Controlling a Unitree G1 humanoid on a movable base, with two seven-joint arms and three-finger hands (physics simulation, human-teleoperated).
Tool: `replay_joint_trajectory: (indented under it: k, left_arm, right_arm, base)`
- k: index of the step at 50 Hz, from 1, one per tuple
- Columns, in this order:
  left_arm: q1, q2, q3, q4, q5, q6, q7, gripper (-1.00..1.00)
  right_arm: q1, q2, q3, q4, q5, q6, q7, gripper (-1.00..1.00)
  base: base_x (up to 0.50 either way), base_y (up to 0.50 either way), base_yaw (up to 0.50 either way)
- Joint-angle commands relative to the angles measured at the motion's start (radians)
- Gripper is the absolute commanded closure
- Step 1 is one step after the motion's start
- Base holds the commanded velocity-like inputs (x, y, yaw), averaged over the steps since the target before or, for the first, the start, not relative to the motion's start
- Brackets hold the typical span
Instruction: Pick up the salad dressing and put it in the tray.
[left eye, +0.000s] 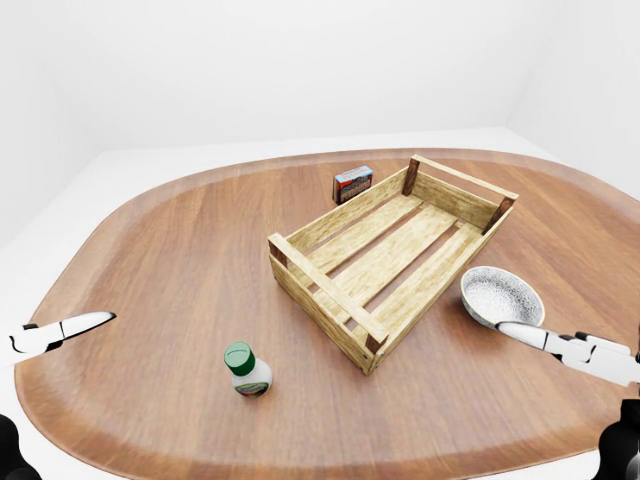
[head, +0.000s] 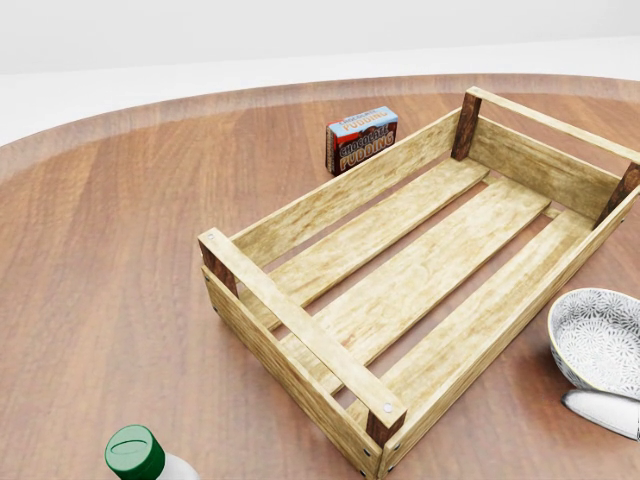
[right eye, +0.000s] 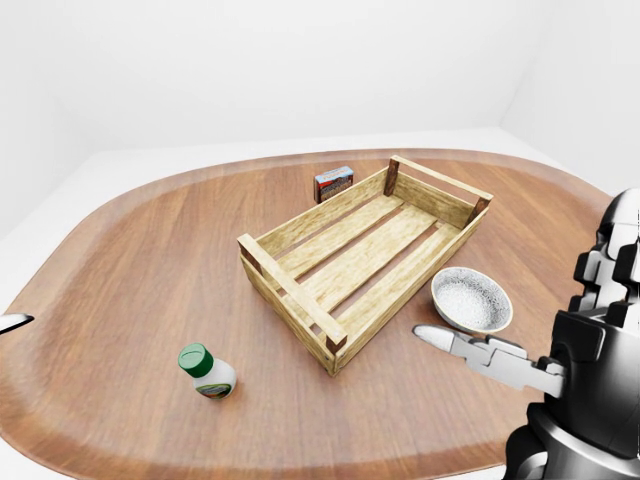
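Both sets of fingers, left (left eye: 85, 322) and right (left eye: 522, 333), stretch out straight, clear of the salad dressing (left eye: 247, 370).

Head view: white green-capped salad dressing bottle (head: 145, 460) cut off at bottom edge; grey patterned bowl (head: 600, 340) clipped at right edge. Left hand (left eye: 50, 334) only partly in frame, left-eye view; finger posture indeterminate. Bottle label illegible.

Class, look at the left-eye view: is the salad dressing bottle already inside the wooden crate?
No. The salad dressing bottle stands on the wooden table, left of and below the empty wooden crate.
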Motion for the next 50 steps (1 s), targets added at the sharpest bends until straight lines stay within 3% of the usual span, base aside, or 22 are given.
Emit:
replay_joint_trajectory:
  k: [1, 6, 10, 13, 17, 23, 25, 27, 29, 30, 31, 32, 34, 38, 45, 50]
  left_arm:
    - [-0.002, 0.000, 0.000, -0.007, -0.013, 0.000, 0.002, -1.00]
    - [-0.002, 0.003, 0.009, -0.011, -0.033, 0.000, 0.004, -1.00]
    - [-0.003, 0.010, 0.021, -0.024, -0.045, 0.000, 0.007, -1.00]
    - [-0.005, 0.013, 0.028, 0.005, -0.050, 0.000, 0.001, -1.00]
    - [0.000, 0.013, 0.033, 0.000, -0.064, 0.000, 0.005, -1.00]
    - [-0.002, 0.012, 0.015, -0.018, -0.053, 0.000, 0.014, -1.00]
    - [0.000, 0.011, 0.019, -0.022, -0.054, 0.000, 0.009, -1.00]
    - [0.001, 0.012, 0.027, -0.022, -0.055, 0.000, 0.005, -1.00]
    - [0.000, 0.015, 0.037, -0.017, -0.059, 0.000, 0.002, -1.00]
    - [0.000, 0.018, 0.042, -0.013, -0.060, 0.000, 0.003, -1.00]
    - [-0.001, 0.019, 0.044, -0.012, -0.062, 0.000, 0.004, -1.00]
    - [-0.001, 0.018, 0.042, -0.014, -0.062, 0.000, 0.005, -1.00]
    - [0.000, 0.016, 0.036, -0.014, -0.058, 0.000, 0.006, -1.00]
    - [0.001, 0.015, 0.038, -0.017, -0.059, 0.000, 0.004, -1.00]
    - [-0.001, 0.018, 0.044, -0.006, -0.060, 0.000, 0.001, -1.00]
    - [0.002, 0.017, 0.038, 0.027, -0.055, 0.000, -0.004, -1.00]
  right_arm:
    - [0.006, -0.031, -0.059, -0.015, 0.037, 0.000, -0.001, -1.00]
    - [0.006, -0.090, -0.033, -0.015, 0.087, 0.000, -0.003, -1.00]
    - [-0.046, -0.151, 0.060, -0.015, 0.037, 0.000, -0.016, -1.00]
    - [-0.101, -0.159, 0.135, -0.015, -0.024, 0.000, 0.004, -1.00]
    - [-0.130, -0.036, 0.214, -0.015, -0.165, 0.000, 0.124, -1.00]
    - [-0.138, 0.296, 0.316, -0.015, -0.503, 0.000, 0.409, -1.00]
    - [-0.063, 0.296, 0.377, -0.015, -0.570, 0.000, 0.470, -1.00]
    - [-0.007, 0.296, 0.430, -0.015, -0.606, -0.072, 0.518, -1.00]
    - [0.033, 0.296, 0.475, -0.015, -0.634, -0.117, 0.543, -1.00]
    - [-0.751, 0.296, 0.132, 0.048, -0.767, 0.000, 0.614, -1.00]
    - [-0.961, -0.005, 0.123, 0.172, -0.668, 0.000, 0.614, -1.00]
    - [-1.025, -0.130, 0.185, 0.245, -0.576, 0.000, 0.614, -1.00]
    - [-1.040, -0.222, 0.270, 0.264, -0.444, 0.000, 0.543, -1.00]
    - [-1.094, -0.269, 0.384, 0.337, -0.321, 0.000, 0.415, -1.00]
    - [-1.157, -0.212, 0.492, 0.502, -0.288, 0.000, 0.369, -1.00]
    - [-1.172, -0.148, 0.518, 0.593, -0.306, 0.000, 0.368, -1.00]
  base:
    - [0.00, 0.00, 0.00]
    - [0.00, 0.00, 0.00]
    - [0.00, 0.00, 0.00]
    - [0.00, 0.00, 0.00]
    - [0.00, 0.00, 0.00]
    - [0.00, 0.00, 0.00]
    - [0.00, 0.00, 0.00]
    - [0.00, 0.00, 0.00]
    - [0.00, 0.00, 0.00]
    - [0.00, 0.00, 0.00]
    - [0.00, 0.00, 0.00]
    - [0.00, 0.00, 0.00]
    - [0.00, 0.00, 0.00]
    - [0.00, 0.00, 0.00]
    - [0.00, 0.00, 0.00]
    - [0.00, 0.00, 0.00]
